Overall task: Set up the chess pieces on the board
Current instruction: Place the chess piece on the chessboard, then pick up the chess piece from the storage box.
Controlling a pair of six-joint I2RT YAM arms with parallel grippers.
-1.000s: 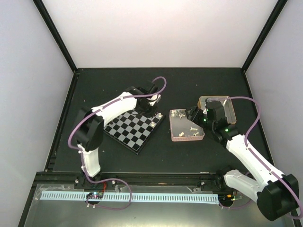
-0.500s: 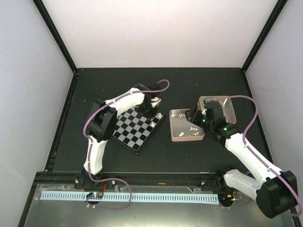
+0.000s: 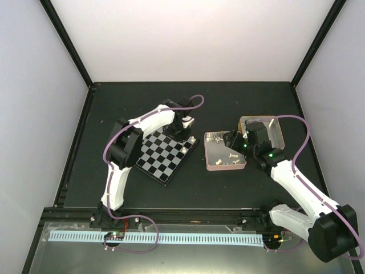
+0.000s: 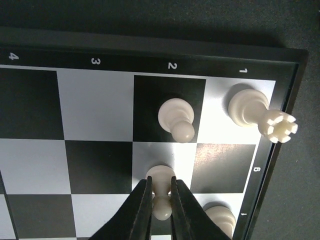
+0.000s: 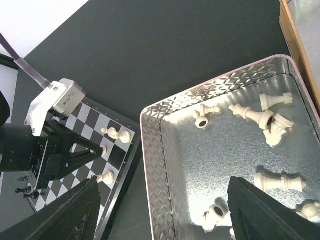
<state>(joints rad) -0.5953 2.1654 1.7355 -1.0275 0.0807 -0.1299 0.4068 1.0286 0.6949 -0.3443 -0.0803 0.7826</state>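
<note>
Board (image 3: 159,155) left of tin (image 5: 155,165); chess pieces (image 5: 270,117) in tin, few on board corner.

Btm-edge cutoff on edge-square piece (image 4: 220,219); pawn (image 4: 160,173) partly behind L gripper (image 4: 160,183).

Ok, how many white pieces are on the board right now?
4: a rook on the corner square, a pawn beside it, a second pawn in the left gripper, and one piece cut off at the frame edge. Others may be hidden.

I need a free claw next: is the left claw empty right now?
No, the left claw is shut on a cream pawn standing on the board.
</note>
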